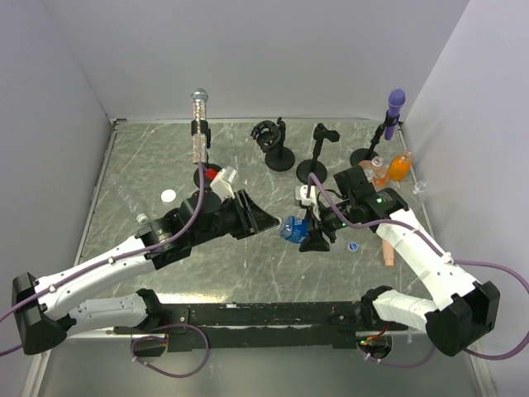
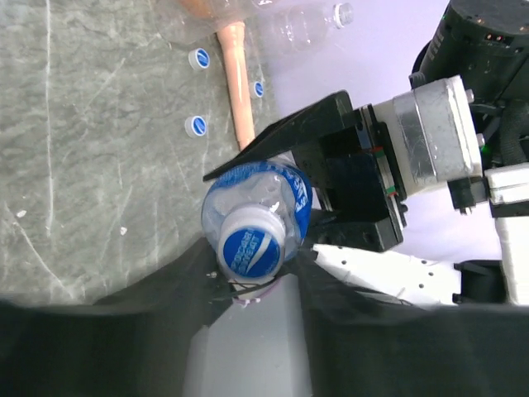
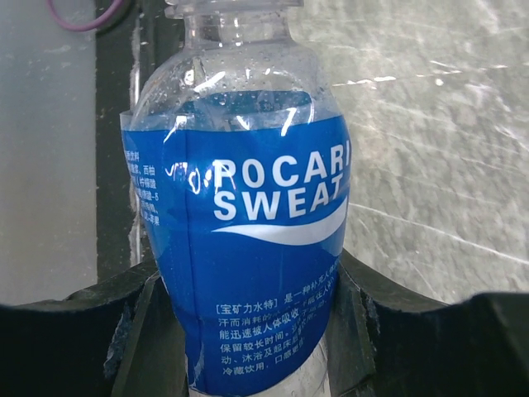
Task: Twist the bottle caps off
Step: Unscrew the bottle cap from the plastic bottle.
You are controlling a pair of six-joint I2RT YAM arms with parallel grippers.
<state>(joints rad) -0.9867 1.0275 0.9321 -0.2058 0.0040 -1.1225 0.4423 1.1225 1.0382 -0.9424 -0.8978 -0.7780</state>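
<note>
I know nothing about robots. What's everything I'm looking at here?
blue-labelled bottle: one, clear, mid-table, gripped
bottle's cap: one, blue-white, on that bottle
peach stick: one, near right
loose caps: three blue, by peach stick; one white, left
orange bottle: one, far right
clear bottles: several, by peach stick and left
microphones: two, silver glitter far left, purple far right
black stands: two, far middle
red-white item: part of left gripper, near silver microphone
table: one, grey marbled
left gripper: black, opening around bottle's cap
right gripper: black, shut on blue-labelled bottle
</note>
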